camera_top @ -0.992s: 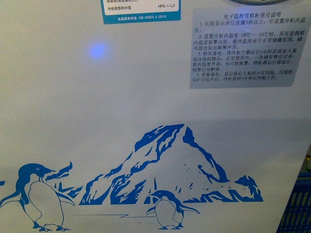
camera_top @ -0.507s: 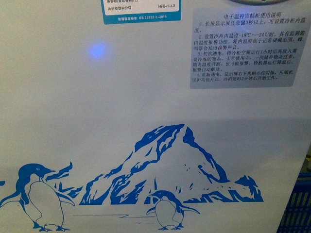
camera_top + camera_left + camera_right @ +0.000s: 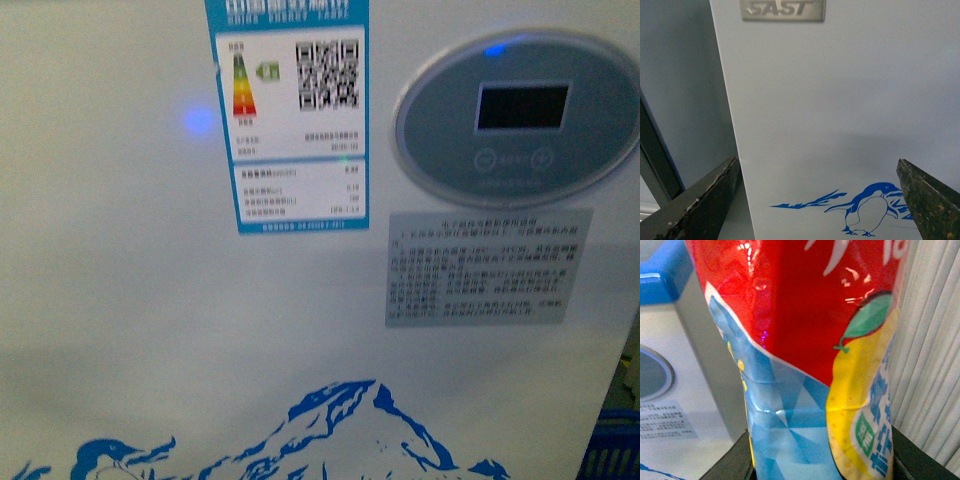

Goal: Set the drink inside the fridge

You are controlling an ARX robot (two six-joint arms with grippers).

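The front view now sits higher on the fridge [image 3: 130,300]: its oval display [image 3: 520,115] has appeared. Left jaws gape empty, fridge just ahead; right jaws clamp the drink [image 3: 805,350].

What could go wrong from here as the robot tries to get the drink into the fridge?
The fridge front fills the front view and its lid is out of sight, so the drink could meet a closed lid. The open left gripper hangs near that front and might bump it. The drink blocks most of the right wrist view.
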